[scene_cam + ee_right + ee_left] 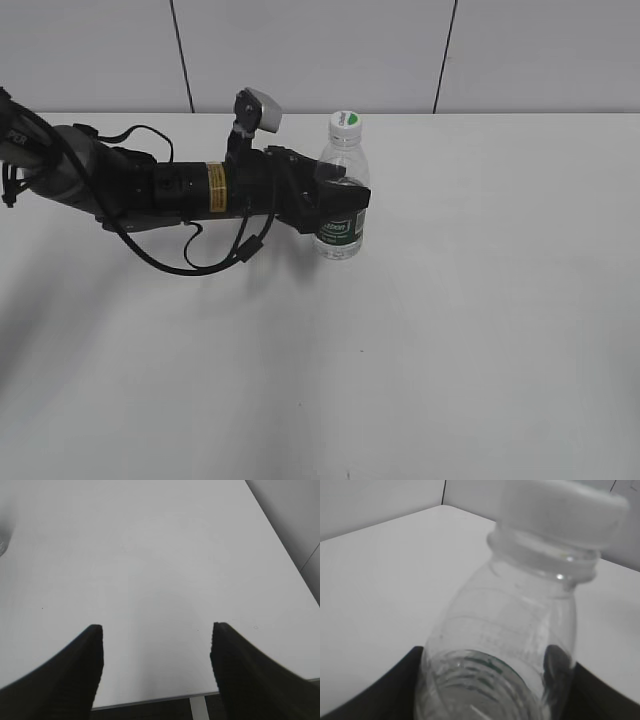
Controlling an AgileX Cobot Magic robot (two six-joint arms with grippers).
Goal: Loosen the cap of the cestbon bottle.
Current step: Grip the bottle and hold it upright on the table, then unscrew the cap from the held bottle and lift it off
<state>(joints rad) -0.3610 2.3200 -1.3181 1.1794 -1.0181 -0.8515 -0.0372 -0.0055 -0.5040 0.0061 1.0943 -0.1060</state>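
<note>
Item: small clear plastic cestbon bottle (pixel 343 200) with ribbed shoulders and dark green label band. Position: upright on the white table (pixel 480 300), toward the far middle of the surface.

Item: round white plastic screw cap (pixel 346 124) with a green segment on top. Position: seated on the bottle neck, nothing touching it. Whether it has been turned at all cannot be told.

Item: black left gripper (pixel 352 195). Position: reaching in from the left at label height, fingers on either side of the bottle body. State: clamped around the bottle, judging from the dark fingers pressed to both flanks in the left wrist view.

Item: black right gripper (pixel 156 655). Position: out of the exterior view; its own camera shows only bare table beneath it. State: fingers spread wide, holding nothing.

Progress: the bracing step appears done, with the bottle secured by the left gripper. Remaining, by judgement: bring the right gripper over the cap, close on it, and twist to loosen. The main work is not yet begun.
</note>
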